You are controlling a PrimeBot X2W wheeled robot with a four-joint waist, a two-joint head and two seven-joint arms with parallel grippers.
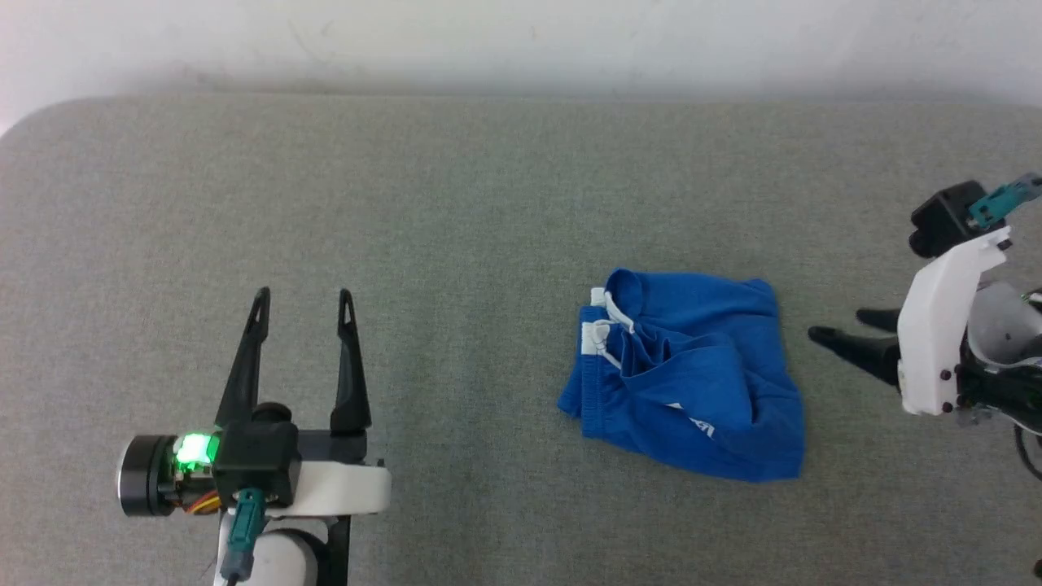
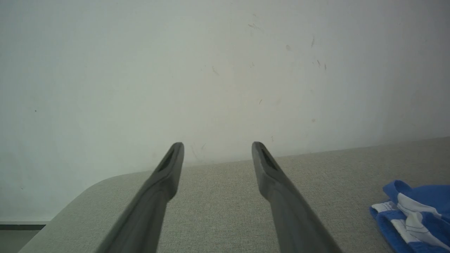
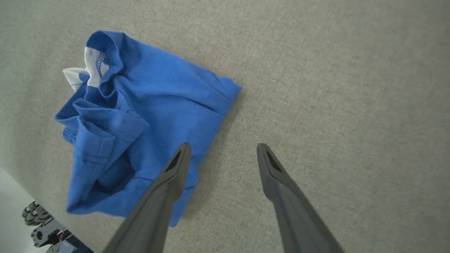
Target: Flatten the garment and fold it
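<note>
we see the garment (image 1: 688, 374) bunched right of centre on the counter (image 1: 407, 203), just left of our right gripper (image 1: 838, 323), fingers spread and pointing at it (the nearer arm), while our left gripper (image 1: 304, 294), also spread, sits well apart.

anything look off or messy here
Yes: the blue shorts lie bunched in a crumpled heap, waistband rolled over and white trim sticking out on their left side, not flat. The left hand and right hand are open, holding nothing.
</note>
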